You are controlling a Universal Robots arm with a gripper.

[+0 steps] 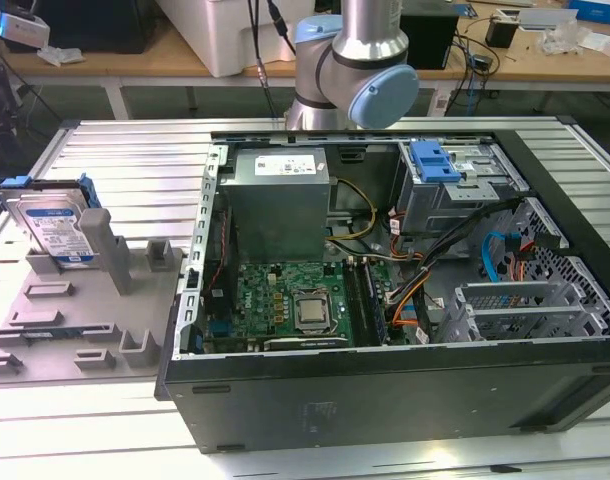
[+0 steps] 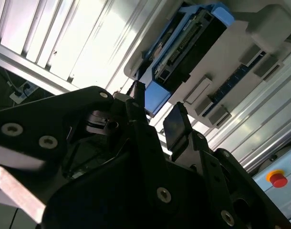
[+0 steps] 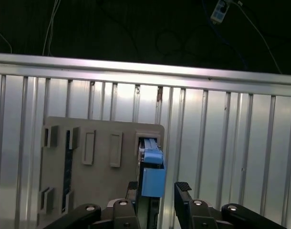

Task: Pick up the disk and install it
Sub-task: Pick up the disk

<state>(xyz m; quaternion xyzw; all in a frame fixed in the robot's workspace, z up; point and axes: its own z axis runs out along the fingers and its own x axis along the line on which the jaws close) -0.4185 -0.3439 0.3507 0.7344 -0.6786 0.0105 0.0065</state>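
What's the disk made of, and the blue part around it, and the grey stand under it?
The disk looks like metal: silvery, shiny face under a paper label. The blue frame around it looks like plastic, smooth and evenly coloured. The grey stand is probably plastic too, matte with blocky moulded slots, but I can't be sure.

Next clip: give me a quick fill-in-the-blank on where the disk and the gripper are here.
1. The disk stands in a grey holder on the exterior view's ___ of the case.
2. The bracket around the disk is ___ in colour.
3. In both wrist views the gripper has its jaws ___, holding nothing.
Missing words: left; blue; open.
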